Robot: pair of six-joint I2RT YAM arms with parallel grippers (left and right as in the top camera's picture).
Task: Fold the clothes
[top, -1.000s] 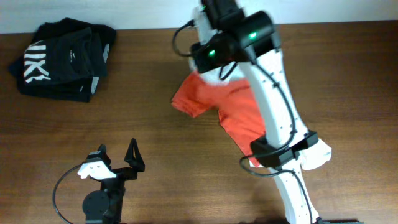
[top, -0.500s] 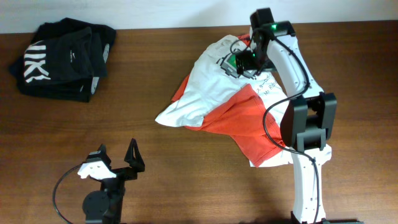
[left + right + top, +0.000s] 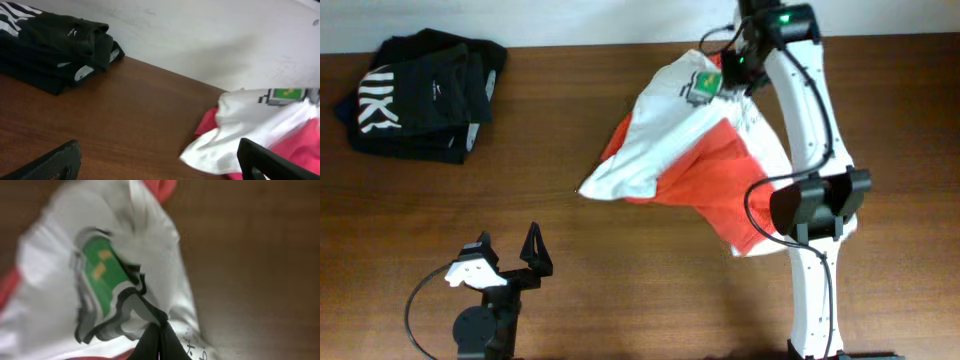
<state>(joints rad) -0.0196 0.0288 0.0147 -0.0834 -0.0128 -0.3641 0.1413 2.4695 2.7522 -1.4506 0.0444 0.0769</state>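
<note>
Right claw (image 3: 723, 72) clenched on white shirt (image 3: 655, 125) at far side of counter (image 3: 620, 260); left claw (image 3: 508, 242) released, holding nothing.

Overhead: the white shirt is bunched and stretched from the right claw diagonally down-left, and it lies over the red-orange T-shirt (image 3: 720, 175). Red shows at its left edge and spreads out below-right, beside the right arm. A green printed patch on the white shirt sits right at the grip. Right wrist view: fingertips (image 3: 159, 332) are pinched together in white cloth just below the green patch, view blurred. The black garments (image 3: 420, 90), with white lettering, are stacked at the far left corner, well apart from the other clothes. The left claw is at the near side with its jaws spread wide and no cloth between them. Left wrist view shows the black garments (image 3: 50, 45) and the white shirt (image 3: 250, 125) ahead, both untouched by it.
</note>
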